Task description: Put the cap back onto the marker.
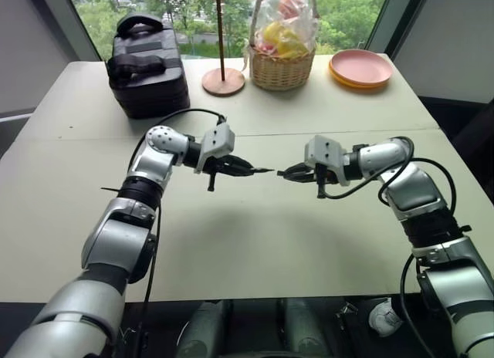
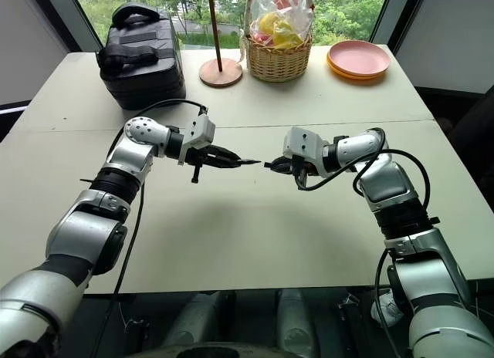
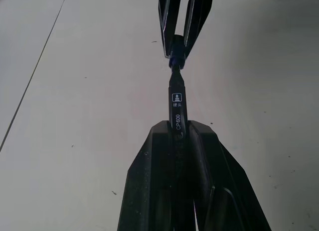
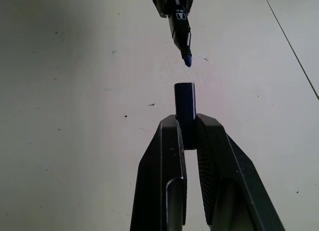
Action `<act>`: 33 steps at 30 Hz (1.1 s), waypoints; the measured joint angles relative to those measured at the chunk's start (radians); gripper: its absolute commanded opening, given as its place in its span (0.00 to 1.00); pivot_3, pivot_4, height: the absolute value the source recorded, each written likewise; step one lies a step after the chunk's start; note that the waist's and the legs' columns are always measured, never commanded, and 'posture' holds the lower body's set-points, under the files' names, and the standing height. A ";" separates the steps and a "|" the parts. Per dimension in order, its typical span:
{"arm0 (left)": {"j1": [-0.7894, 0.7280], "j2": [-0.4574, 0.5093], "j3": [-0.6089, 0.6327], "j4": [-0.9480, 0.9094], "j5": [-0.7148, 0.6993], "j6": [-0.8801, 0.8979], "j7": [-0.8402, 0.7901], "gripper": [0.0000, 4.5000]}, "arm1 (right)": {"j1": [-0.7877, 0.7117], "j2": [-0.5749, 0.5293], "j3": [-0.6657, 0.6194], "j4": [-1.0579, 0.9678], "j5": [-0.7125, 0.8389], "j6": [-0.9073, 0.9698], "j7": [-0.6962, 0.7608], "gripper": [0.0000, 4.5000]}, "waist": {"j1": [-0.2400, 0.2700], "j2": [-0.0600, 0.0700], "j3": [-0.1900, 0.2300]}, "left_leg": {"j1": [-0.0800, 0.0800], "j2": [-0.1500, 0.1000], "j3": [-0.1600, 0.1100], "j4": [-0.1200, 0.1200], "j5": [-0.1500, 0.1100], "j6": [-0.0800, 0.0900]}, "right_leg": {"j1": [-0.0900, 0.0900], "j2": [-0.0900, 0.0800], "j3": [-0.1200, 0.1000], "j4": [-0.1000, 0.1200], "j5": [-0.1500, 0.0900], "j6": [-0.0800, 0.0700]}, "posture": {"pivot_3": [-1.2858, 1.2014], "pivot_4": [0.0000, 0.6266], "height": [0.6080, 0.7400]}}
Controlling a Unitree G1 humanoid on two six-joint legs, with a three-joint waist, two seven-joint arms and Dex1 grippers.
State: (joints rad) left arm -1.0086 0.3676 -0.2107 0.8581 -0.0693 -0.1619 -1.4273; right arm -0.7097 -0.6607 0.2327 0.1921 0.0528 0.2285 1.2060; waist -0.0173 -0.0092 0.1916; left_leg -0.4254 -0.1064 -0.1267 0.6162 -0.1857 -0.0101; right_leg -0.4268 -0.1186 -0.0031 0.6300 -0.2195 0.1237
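The marker [image 1: 258, 171] is held above the white table [image 1: 255, 234], clamped at its rear by the left gripper [image 1: 241, 167], its bare bluish tip pointing straight at the cap [image 4: 184, 109] with a small gap between the two, the tip not yet inside the cap's open end. Taking the table as the landmark and working down in size: at its far edge on the robot's left sits a black carrying case [image 1: 145, 71]; near the middle of that far edge stands a wicker basket [image 1: 282, 66] holding plastic-wrapped yellow and red goods, with a round wooden stand [image 1: 223, 79] just beside it on the case's side; at the far right corner lies a stack of plates, pink on top and orange-yellow beneath. Over the table's middle, the right gripper [image 1: 292, 173] faces the left one, its two black fingers [image 4: 167, 151] pinched on the cap, whose open mouth is turned toward the marker's tip.
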 measured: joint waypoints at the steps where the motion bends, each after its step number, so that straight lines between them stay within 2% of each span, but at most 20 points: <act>1: 0.000 0.000 0.000 0.000 0.000 0.000 0.000 0.00 | -0.001 0.000 0.000 0.008 0.000 -0.002 -0.002 0.01 | 0.000 0.000 0.000 | 0.000 0.000 0.000 0.000 0.000 0.000 | 0.000 0.000 0.000 0.000 0.000 0.000 | 0.52 0.24 1.00; 33: 0.006 -0.012 -0.002 0.031 0.017 -0.022 0.005 0.00 | -0.001 -0.001 0.000 -0.036 0.000 0.015 0.006 0.01 | 0.000 0.000 0.000 | 0.000 0.000 0.000 0.000 0.000 0.000 | 0.000 0.000 0.000 0.000 0.000 0.000 | 0.52 0.24 1.00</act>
State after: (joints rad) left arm -1.0026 0.3558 -0.2125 0.8890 -0.0523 -0.1843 -1.4221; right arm -0.7111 -0.6615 0.2327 0.1563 0.0532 0.2438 1.2122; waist -0.0175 -0.0092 0.1916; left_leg -0.4254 -0.1064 -0.1268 0.6162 -0.1857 -0.0101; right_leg -0.4268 -0.1186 -0.0031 0.6301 -0.2195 0.1238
